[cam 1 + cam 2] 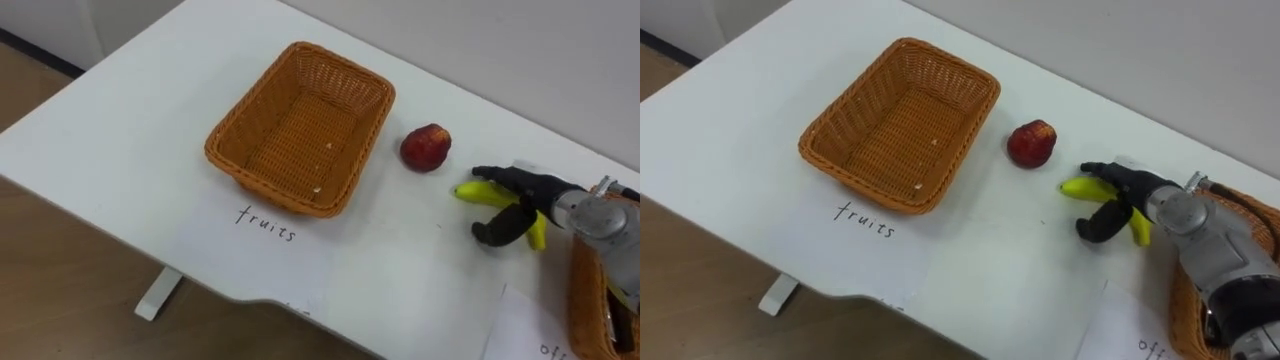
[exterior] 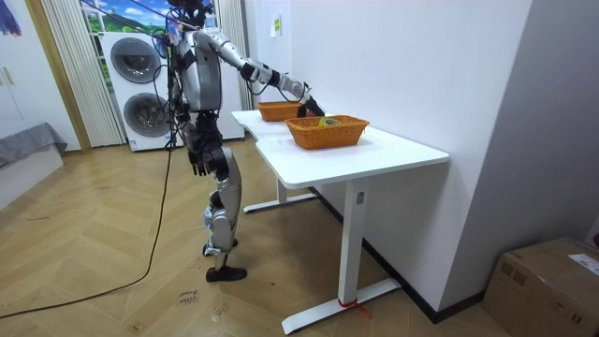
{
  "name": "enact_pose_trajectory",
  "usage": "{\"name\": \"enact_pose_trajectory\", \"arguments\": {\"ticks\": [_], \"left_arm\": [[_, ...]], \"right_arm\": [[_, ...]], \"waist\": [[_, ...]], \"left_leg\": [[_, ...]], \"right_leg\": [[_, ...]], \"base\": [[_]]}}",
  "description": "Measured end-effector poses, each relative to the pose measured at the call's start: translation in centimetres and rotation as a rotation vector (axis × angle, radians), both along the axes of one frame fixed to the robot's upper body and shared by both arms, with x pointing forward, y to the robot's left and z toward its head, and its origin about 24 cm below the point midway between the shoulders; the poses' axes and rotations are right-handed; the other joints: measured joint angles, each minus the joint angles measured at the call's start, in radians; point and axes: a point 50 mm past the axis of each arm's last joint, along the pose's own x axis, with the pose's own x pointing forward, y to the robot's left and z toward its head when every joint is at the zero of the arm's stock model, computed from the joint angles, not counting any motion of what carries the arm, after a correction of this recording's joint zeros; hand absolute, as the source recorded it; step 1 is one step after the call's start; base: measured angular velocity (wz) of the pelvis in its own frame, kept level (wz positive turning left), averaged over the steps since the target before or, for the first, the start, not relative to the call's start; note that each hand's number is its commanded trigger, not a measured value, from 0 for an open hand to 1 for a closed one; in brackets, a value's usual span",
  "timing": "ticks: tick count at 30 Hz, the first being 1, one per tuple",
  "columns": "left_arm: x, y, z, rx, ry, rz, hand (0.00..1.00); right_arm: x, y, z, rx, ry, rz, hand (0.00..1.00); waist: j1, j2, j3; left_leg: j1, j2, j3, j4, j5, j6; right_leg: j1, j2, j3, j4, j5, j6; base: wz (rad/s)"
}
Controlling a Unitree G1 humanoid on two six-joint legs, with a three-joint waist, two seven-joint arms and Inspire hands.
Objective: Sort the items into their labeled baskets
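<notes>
Right hand [image 1: 1138, 192] curled round banana [image 1: 1081, 188]; apple [image 1: 1031, 143] at its 10 o'clock. Banana likely light, soft, easily bruised; mid-length hold looked safest. Basket [image 1: 844, 101] at 9 o'clock.

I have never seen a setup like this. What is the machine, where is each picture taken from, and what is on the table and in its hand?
The machine is a humanoid robot standing at a white table. The room view comes from a camera standing some way off in the room. The two eye views come from a stereo camera on the robot's head, looking down at the same scene.

On the table are an empty brown wicker basket with a paper label in front of it, a red apple, and a second wicker basket at the right edge. The right hand is curled round a yellow banana that seems to rest on the table. The left hand hangs at its side.
</notes>
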Motion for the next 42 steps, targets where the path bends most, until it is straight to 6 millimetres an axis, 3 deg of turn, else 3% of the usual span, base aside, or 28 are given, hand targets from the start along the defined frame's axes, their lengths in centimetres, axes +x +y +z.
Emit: {"name": "enact_pose_trajectory", "arguments": {"ticks": [7,8,9,10,11,19,26,42], "left_arm": [[0.1,0.2,0.1,0.005,-0.002,0.002,0.0],[0.2,0.2,0.1,0.002,-0.009,0.009,0.0],[0.4,0.2,0.1,0.001,-0.015,0.013,0.0],[0.5,0.2,0.2,0.002,-0.02,0.012,0.0],[0.5,0.2,0.2,0.002,-0.02,0.012,0.0],[1.0,0.3,0.3,0.019,-0.036,0.011,0.0],[0.9,0.7,0.4,0.028,-0.03,0.013,0.0],[0.7,1.1,0.6,0.035,-0.027,0.011,0.0]], "right_arm": [[-0.1,-0.1,-0.1,0.004,0.028,0.007,0.0],[-0.1,0.0,-0.2,0.002,0.033,0.009,0.15],[-0.2,0.0,-0.2,0.0,0.036,0.011,0.62],[-0.2,0.1,-0.3,-0.002,0.039,0.015,0.91],[-0.2,0.1,-0.3,-0.003,0.04,0.015,1.0],[0.2,-1.0,0.9,-0.057,0.019,-0.002,1.0],[0.2,-1.1,1.1,-0.074,0.022,0.002,1.0],[-0.2,-0.1,1.1,-0.051,0.073,0.063,1.0]], "waist": [[0.006,-0.006,-0.0047],[0.006,-0.007,-0.0055],[0.007,-0.009,-0.0062],[0.007,-0.01,-0.007],[0.007,-0.011,-0.0074],[0.023,-0.016,-0.0053],[0.028,-0.026,0.0052],[0.02,-0.03,0.0029]], "left_leg": [[0.004,0.0,0.0,-0.004,0.001,0.0],[0.007,0.0,0.0,-0.005,0.001,0.0],[0.008,0.0,0.0,-0.006,0.001,0.0],[0.008,0.001,0.0,-0.006,0.001,0.0],[0.008,0.001,0.0,-0.006,0.001,-0.001],[0.009,0.001,0.0,-0.01,0.0,-0.001],[0.007,0.001,0.0,-0.013,0.001,-0.001],[0.032,0.0,0.002,-0.018,0.001,-0.001]], "right_leg": [[0.005,0.001,0.0,-0.008,0.001,-0.001],[0.011,0.003,0.0,-0.017,0.002,-0.001],[0.012,0.004,-0.001,-0.017,0.002,-0.001],[0.012,0.004,-0.002,-0.017,0.002,-0.001],[0.012,0.004,-0.002,-0.017,0.002,-0.001],[0.012,0.005,-0.002,-0.017,0.002,-0.001],[0.009,0.005,-0.002,-0.018,0.002,-0.001],[0.028,0.002,-0.002,-0.017,0.002,-0.001]], "base": [[0.0],[0.0],[0.0],[0.0],[0.0],[0.0],[0.0],[0.0]]}}
